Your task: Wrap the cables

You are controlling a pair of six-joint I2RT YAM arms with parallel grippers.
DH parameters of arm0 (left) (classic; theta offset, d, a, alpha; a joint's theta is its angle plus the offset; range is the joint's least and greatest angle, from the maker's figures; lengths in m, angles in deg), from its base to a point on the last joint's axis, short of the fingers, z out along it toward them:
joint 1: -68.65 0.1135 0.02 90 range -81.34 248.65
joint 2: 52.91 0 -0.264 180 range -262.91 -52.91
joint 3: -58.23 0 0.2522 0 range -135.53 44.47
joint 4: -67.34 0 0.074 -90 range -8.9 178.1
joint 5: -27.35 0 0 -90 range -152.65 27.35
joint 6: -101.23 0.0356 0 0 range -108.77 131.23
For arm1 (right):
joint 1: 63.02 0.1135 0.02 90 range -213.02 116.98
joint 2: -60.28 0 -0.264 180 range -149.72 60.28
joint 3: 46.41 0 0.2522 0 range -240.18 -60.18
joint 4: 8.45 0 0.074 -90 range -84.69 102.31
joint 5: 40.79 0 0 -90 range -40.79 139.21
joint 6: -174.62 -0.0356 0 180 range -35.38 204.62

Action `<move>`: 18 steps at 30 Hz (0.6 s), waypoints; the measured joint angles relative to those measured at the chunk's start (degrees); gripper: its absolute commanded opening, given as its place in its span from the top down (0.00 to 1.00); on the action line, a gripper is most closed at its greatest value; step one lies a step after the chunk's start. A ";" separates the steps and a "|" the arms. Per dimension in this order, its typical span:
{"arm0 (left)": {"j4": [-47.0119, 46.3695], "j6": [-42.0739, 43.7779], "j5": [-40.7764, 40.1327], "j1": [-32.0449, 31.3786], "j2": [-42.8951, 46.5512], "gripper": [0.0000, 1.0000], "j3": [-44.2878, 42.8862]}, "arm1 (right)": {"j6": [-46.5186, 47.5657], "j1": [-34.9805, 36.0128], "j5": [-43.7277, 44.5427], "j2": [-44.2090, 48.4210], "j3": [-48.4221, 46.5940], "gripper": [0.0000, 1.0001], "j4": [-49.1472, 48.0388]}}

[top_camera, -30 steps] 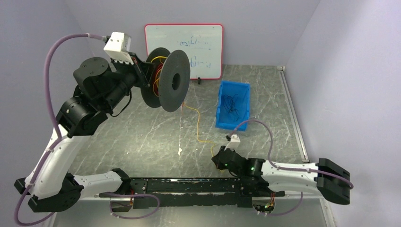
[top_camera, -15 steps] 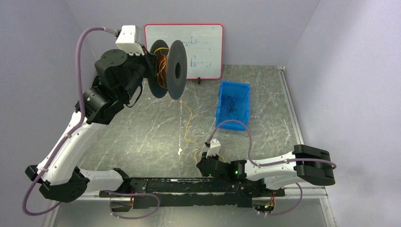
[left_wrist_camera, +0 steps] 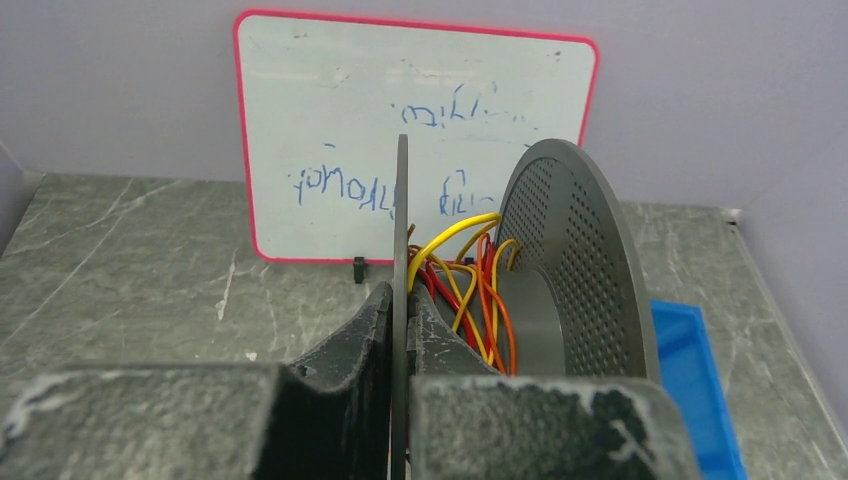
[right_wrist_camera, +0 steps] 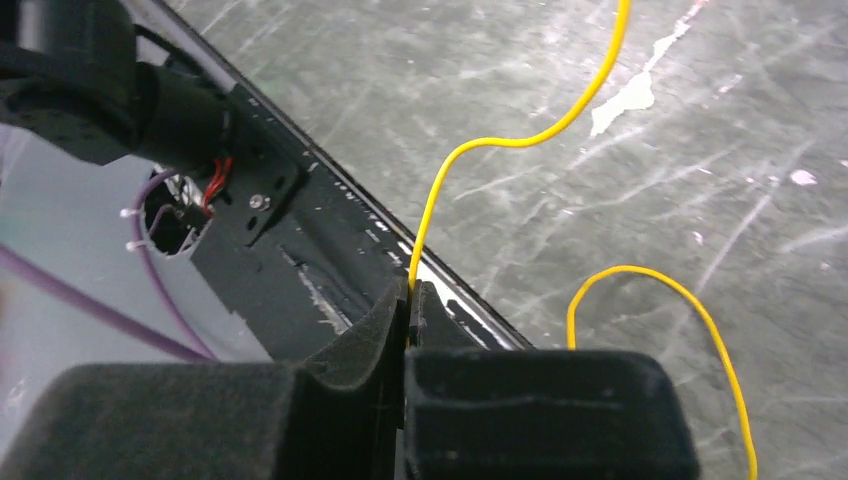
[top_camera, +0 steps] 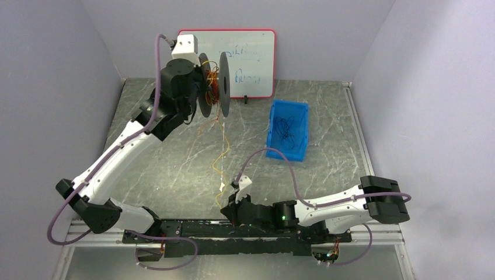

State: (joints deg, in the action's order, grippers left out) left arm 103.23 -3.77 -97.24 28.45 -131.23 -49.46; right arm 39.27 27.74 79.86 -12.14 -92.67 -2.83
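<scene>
The left gripper (left_wrist_camera: pixel 400 312) is being kept clenched on the thin edge of one flange of a dark spool (left_wrist_camera: pixel 575 270), the flange being pinched between both pads, as the left wrist view shows. The spool (top_camera: pixel 223 85) is being held in the air above the far left of the table (top_camera: pixel 175 153), its flanges upright, just in front of a red-framed whiteboard (top_camera: pixel 251 58) that is being propped against the back wall. Yellow, orange and red cables (left_wrist_camera: pixel 468 275) are being carried loosely on the hub between the two flanges. From the spool, one yellow cable (top_camera: pixel 224 137) is being let down to the table and is being led, with several bends, toward the near edge. There the right gripper (top_camera: pixel 229 209) is being kept low over the black rail (top_camera: pixel 192 227), clenched on this yellow cable (right_wrist_camera: pixel 428 215); in the right wrist view the strand is being nipped between the closed fingers of the right gripper (right_wrist_camera: pixel 410 298) and is being run upward from them, while a further loop is being left lying on the table (right_wrist_camera: pixel 700 150) just to the side. A blue bin (top_camera: pixel 272 131) with thin dark wires inside is being kept on the table, well apart from both grippers.
</scene>
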 measured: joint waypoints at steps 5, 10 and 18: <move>-1.88 0.22 -2.60 0.00 -4.04 0.93 -0.07 | 2.16 2.40 -0.02 -0.74 -2.51 1.00 -0.22; -2.84 1.03 -4.98 0.00 -7.10 0.93 -0.04 | 3.52 4.96 0.94 -0.37 -4.68 1.00 -0.09; -5.46 1.75 -8.94 0.00 -8.76 0.93 2.12 | 6.19 5.55 2.84 3.45 -9.16 1.00 2.62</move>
State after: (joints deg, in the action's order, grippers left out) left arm 97.77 -2.02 -106.18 28.45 -139.99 -47.34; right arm 45.46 33.30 82.70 -8.69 -101.82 -0.21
